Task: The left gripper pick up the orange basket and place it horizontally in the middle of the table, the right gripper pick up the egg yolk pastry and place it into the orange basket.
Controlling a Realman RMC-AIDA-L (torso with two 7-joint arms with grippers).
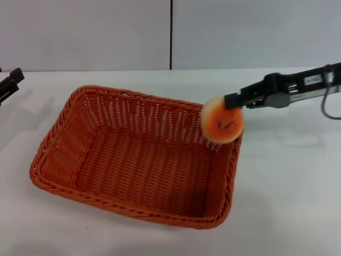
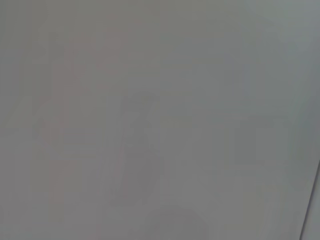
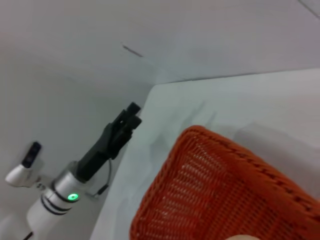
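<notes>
Egg yolk pastry (image 1: 222, 125): small round bun, glossy orange speckled face turned toward the head camera, pale cream edge visible along its upper left. It is held in the air over the basket's right far corner, overlapping the rim there in the head view; whether it clears the rim or brushes it cannot be told.

Right gripper (image 1: 232, 101): black claw reaching in from the right, its fingers closed on the pastry's upper right side. Only the outer finger is clearly seen. Of the two arms, this is the nearer to pastry and basket.

Orange basket (image 1: 53, 170): large woven tray resting flat near the middle of the table, its long axis running left to right with a slight skew, interior empty. The open floor lies down and to the left of the pastry, so the coming move is judged to be a short carry inward over the rim, then a lowering and release.

Table (image 1: 287, 202): plain white top bearing the basket.

Left gripper (image 1: 9, 84): at the far left edge, well apart from the basket, nothing seen in it; in the right wrist view its fingers (image 3: 131, 114) appear close together, but it is partly open.
</notes>
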